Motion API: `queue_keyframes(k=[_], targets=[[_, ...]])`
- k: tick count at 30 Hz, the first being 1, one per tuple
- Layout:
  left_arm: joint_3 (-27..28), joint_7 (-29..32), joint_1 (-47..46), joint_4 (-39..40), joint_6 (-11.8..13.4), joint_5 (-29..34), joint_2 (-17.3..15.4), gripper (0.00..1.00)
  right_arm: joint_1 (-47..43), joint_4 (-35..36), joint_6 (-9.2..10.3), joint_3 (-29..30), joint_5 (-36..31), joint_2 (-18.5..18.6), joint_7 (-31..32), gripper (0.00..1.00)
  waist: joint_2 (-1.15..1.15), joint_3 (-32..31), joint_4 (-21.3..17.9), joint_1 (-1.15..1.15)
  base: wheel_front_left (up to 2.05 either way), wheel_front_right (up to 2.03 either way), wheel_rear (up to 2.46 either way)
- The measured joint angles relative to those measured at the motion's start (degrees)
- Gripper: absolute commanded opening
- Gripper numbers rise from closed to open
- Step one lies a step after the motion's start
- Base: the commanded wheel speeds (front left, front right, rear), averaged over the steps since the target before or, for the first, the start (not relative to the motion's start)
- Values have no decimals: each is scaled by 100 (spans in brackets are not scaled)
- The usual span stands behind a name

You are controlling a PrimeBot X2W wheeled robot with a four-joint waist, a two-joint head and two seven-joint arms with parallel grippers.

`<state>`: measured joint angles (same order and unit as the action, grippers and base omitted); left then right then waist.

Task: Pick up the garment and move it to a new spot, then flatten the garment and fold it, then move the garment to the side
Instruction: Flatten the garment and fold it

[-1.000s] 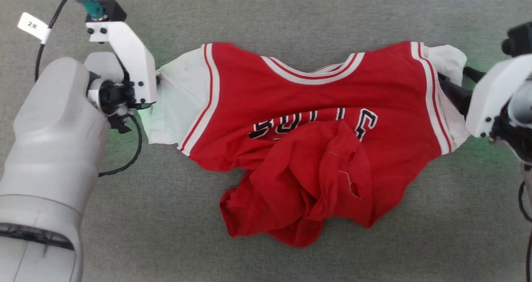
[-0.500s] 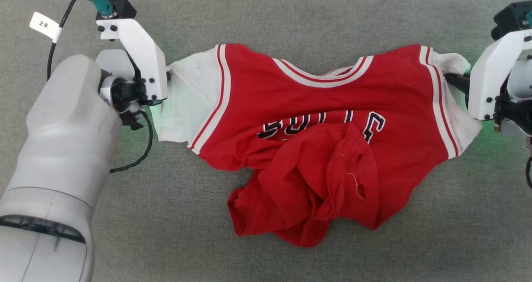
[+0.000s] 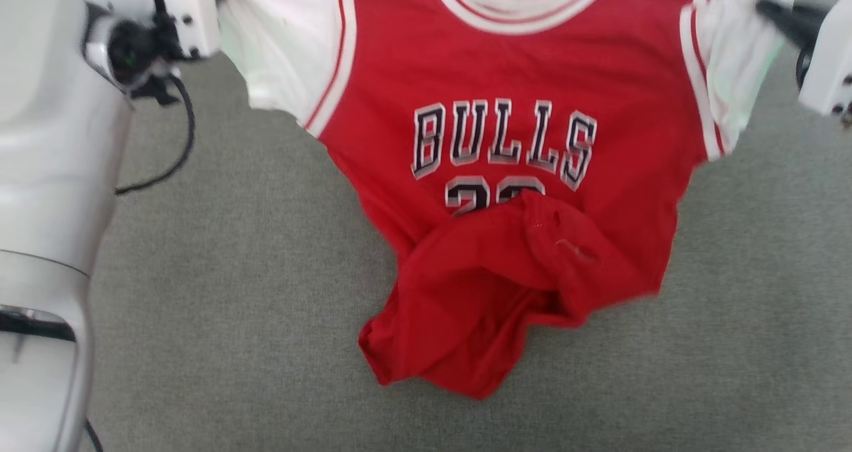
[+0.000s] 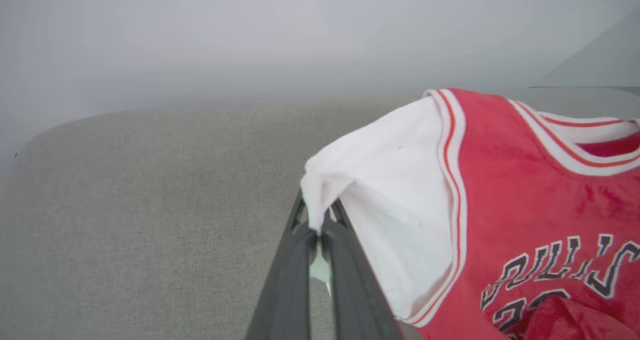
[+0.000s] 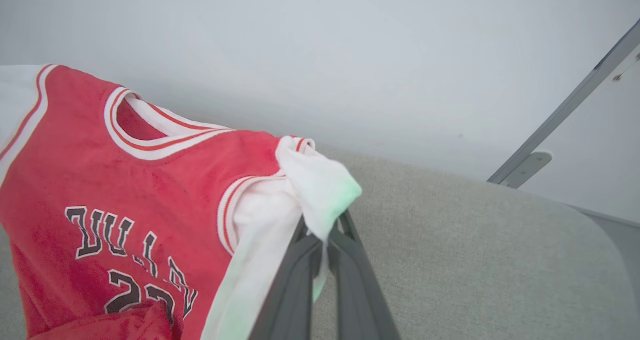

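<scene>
Left end effector (image 4: 318, 236), right end effector (image 5: 324, 247) pinch garment (image 3: 506, 72), seemingly stretched between

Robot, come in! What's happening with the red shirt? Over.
Left gripper and right gripper shut on shirt, one each side. Shirt hangs between them, bottom bunched on grey table. No obstacle seen. Over.

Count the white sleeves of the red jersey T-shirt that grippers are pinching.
2. Left gripper is shut on one white short sleeve of the red jersey-style T-shirt; right gripper is shut on the opposite white sleeve. None hidden.
</scene>
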<state>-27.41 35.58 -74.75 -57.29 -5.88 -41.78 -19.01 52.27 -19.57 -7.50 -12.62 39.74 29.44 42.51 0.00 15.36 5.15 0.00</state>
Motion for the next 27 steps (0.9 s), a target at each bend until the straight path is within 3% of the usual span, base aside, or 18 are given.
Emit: queue_keyframes(k=[14,27], targets=[[181,-182,-574,621,77,-13,-389,0,1031,-11,-1,-49,-467,-424,-455,0,0,-826,-263,0,0,0,0],[246,-439,-804,959,183,-25,-475,0,1919,-888,-1,-325,-626,-651,-985,0,0,-728,-386,0,0,0,0]])
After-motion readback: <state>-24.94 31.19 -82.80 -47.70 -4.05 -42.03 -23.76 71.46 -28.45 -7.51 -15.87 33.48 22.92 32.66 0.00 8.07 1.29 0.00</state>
